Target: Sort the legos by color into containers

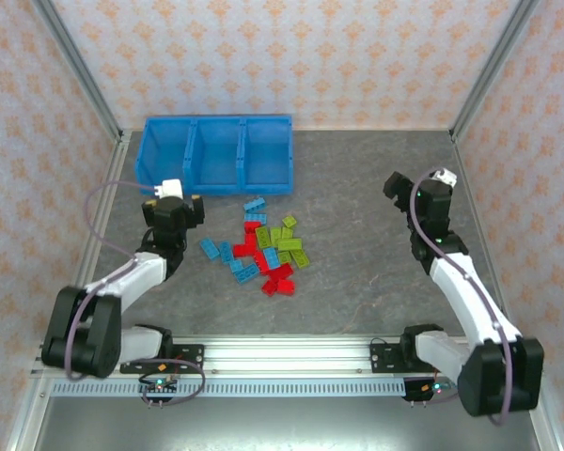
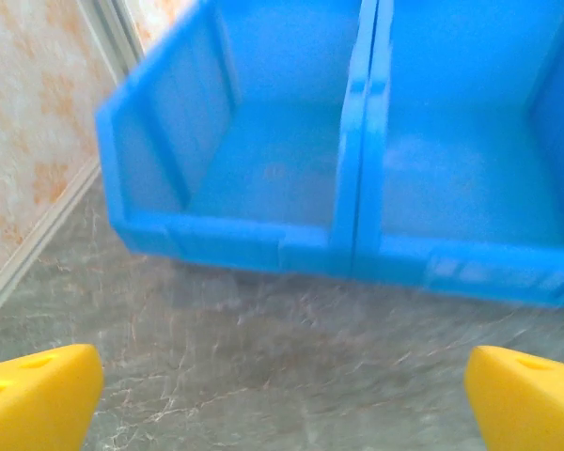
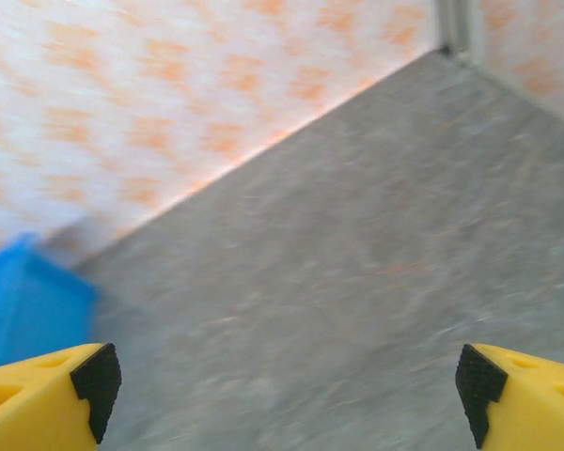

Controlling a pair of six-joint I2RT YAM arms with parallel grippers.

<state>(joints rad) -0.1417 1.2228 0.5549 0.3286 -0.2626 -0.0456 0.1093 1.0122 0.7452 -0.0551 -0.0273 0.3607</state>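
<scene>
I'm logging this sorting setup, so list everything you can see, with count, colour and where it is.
Tray: one, bright blue, three compartments in a row, far left of the table; no bricks seen inside.
Legos: about twenty, red, light blue and lime green, a loose pile mid-table in front of the tray.
Table: one, mottled grey.
Walls: patterned cream and orange, on the left, far and right sides.
Rail: one, silver, near edge, carrying the arm bases.
Left gripper: one, yellow fingers, open, facing the tray's left end.
Right gripper: one, yellow fingers with black pads, open, above bare table on the right.
</scene>
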